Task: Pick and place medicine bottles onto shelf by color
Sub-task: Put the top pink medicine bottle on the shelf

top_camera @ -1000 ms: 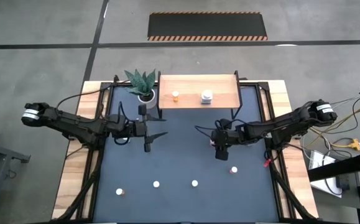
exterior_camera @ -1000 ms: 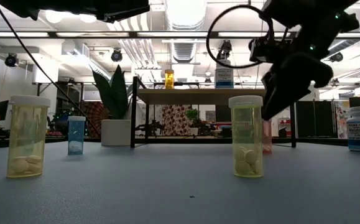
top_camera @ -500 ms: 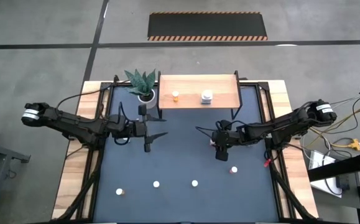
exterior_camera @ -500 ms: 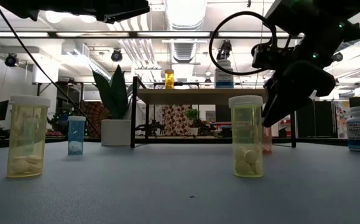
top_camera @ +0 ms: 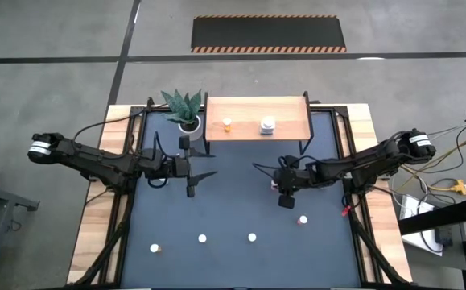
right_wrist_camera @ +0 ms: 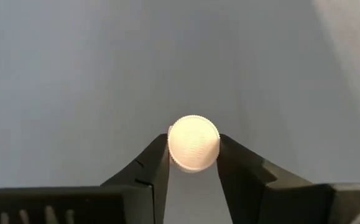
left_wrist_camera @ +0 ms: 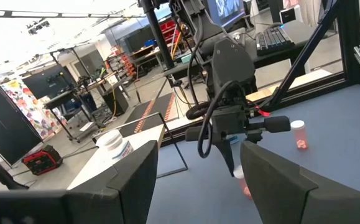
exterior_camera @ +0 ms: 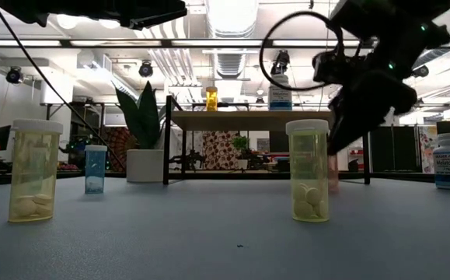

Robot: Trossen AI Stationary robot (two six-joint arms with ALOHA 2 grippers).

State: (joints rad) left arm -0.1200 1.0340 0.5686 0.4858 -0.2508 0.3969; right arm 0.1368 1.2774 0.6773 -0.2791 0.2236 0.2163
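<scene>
My right gripper hangs over the right middle of the dark table, shut on a small pink-bodied medicine bottle with a white cap. That bottle's body shows under the fingers in the low view; in the high view the gripper partly hides it. The shelf stands at the far edge on black legs and bears an orange bottle and a white one. My left gripper waits open at the left middle, above the table. My right gripper pinches the bottle's white cap by its two opposite sides between its two fingers. The fingers slant down at it from the table's far right. The bottle stands upright with its base on the table.
Another pink bottle stands just near-right of my right gripper. Three more bottles stand in a row along the near edge. A potted plant sits left of the shelf.
My right gripper has stayed over the pink bottle and drawn its fingers together around the cap. The bottle has not moved.
</scene>
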